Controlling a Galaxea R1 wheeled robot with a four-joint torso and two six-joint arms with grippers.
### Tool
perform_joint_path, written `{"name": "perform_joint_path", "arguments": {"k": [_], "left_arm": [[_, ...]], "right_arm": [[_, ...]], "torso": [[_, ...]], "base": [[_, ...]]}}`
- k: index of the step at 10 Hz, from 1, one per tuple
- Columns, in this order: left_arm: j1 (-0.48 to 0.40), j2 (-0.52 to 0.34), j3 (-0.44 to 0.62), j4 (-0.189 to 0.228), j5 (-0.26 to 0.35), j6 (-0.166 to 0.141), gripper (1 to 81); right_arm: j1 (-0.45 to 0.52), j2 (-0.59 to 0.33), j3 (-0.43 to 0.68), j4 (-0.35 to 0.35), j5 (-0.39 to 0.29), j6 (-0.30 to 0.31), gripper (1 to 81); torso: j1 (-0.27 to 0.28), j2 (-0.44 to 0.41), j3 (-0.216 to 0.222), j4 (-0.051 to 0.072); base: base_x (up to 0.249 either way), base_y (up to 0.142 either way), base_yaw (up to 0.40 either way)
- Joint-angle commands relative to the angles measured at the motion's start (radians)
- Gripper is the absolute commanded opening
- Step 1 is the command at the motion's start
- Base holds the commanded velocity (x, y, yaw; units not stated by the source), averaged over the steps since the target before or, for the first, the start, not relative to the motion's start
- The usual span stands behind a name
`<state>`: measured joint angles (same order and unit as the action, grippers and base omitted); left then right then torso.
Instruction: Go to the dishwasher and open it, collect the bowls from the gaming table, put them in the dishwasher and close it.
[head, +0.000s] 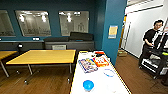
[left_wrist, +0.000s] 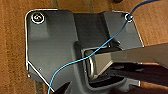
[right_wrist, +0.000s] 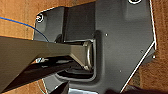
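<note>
Two yellow-topped rectangular tables (head: 43, 56) are seen on the left of the head view, standing on a brown wood-look floor (head: 47, 80) before a dark teal wall with framed windows (head: 50, 15). Just to their right stands the long white-topped gaming table with a yellow edge (head: 100, 87), its long axis running straight away from the camera towards a teal pillar (head: 113, 27). At its near end a solid bright blue round bowl (head: 88, 85) is set, and a little farther on and to the right a pale bowl with a blue rim (head: 109, 72) is seen; the two are apart. Beyond them colourful board-game boxes (head: 93, 63) are laid flat. At the far right a person in black (head: 150, 41) is standing beside a dark cart (head: 157, 60).

No claw is made out in either wrist view, so places relative to the claws, and whether they are open or closed, cannot be told.
</note>
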<state>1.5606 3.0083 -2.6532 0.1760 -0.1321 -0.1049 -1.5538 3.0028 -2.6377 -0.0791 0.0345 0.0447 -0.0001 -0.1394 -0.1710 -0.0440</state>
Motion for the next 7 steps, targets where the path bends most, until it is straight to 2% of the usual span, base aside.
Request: {"name": "perform_joint_path", "arguments": {"k": [1,7], "left_arm": [[-0.041,0.0,0.006,-0.001,0.045,0.002,81.1],[-0.041,0.003,0.006,0.0,0.045,0.005,81.1]], "right_arm": [[0.047,-0.002,0.006,-0.002,-0.05,-0.003,81.1],[0.045,0.0,0.006,0.002,-0.051,-0.003,81.1]], "torso": [[0.0,0.0,0.0,0.0],[0.0,0.0,0.0,0.0]], "base": [[0.0,0.068,0.0],[0.0,0.0,0.0]]}}
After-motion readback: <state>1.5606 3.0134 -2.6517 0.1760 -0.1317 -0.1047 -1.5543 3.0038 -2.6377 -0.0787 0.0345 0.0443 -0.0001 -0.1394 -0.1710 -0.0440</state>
